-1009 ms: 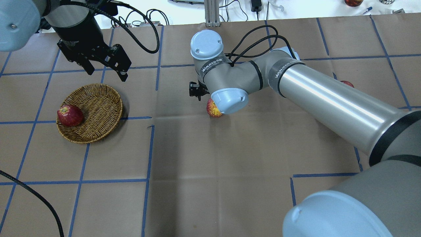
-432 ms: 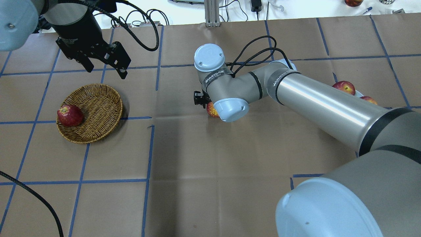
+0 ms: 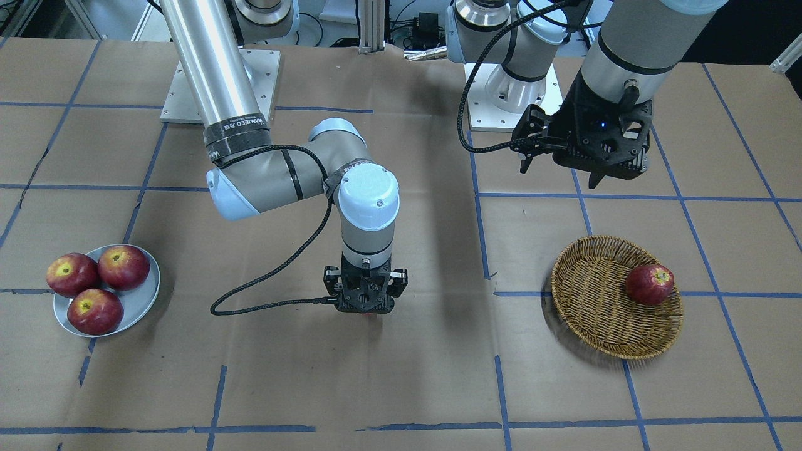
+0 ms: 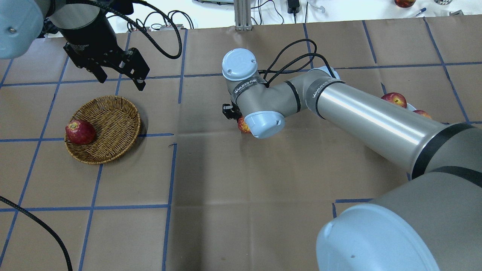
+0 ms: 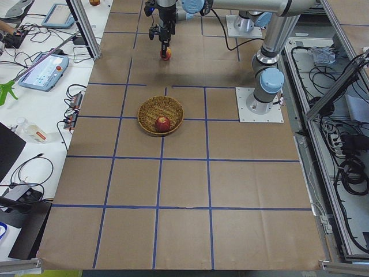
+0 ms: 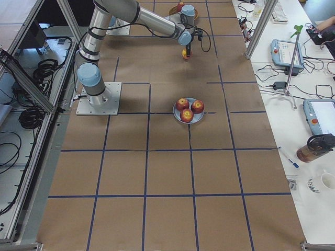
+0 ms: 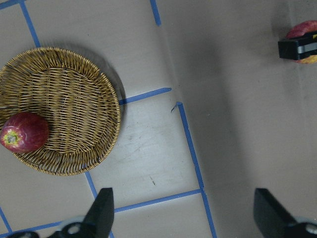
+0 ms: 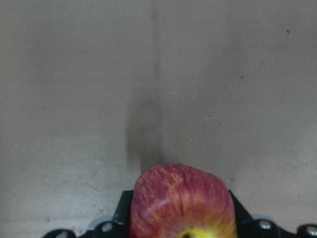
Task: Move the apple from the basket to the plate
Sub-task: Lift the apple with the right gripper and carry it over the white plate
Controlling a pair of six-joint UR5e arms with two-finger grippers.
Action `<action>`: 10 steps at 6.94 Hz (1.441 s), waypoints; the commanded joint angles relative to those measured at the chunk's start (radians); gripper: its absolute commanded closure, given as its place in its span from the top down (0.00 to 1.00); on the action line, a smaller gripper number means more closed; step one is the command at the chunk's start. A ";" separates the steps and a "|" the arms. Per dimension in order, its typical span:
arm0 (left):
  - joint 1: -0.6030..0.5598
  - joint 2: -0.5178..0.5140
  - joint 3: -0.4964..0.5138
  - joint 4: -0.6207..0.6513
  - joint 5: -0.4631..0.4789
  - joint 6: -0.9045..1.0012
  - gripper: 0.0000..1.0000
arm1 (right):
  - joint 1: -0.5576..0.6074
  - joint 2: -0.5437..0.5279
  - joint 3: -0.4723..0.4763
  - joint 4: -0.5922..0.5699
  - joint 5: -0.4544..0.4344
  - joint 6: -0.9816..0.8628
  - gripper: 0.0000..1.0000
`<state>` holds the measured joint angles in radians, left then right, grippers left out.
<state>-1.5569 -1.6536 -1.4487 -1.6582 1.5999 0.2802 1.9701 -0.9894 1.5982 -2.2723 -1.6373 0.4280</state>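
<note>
Changed since one second ago, overhead view: forearm of the right arm swung aside, uncovering fruit previously masked at the plate; wrist shifted slightly, hiding more of the fruit being grasped; no change at the basket or the left hand. Right hand pinching the streaky red-yellow apple between both fingers, yellow stem end toward the wrist camera, apparently still resting on the brown paper-covered desk. Position: near the desk centre, between the round woven wicker basket and the small round pale grey plate, well apart from each. Left hand spread wide and empty, held high near the basket, apart from it. In the basket: one darker red apple against the rim. On the plate: three dark red apples, close together. Step in hand, as judged: pick-up, before lifting and transport. Next move: lift and carry toward the robot's right until above the plate's bare part, on the side facing the desk centre; lower gently; spread the fingers only once supported. Keep clear of the seated fruit to avoid nudging any over the shallow rim.
</note>
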 commanded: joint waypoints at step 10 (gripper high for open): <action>0.001 0.005 0.004 -0.015 0.000 -0.006 0.99 | -0.604 -0.417 0.057 0.421 0.010 -0.792 0.62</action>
<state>-1.5559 -1.6493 -1.4456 -1.6729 1.5997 0.2746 1.4908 -1.4000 1.6330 -1.8508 -1.6280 -0.2219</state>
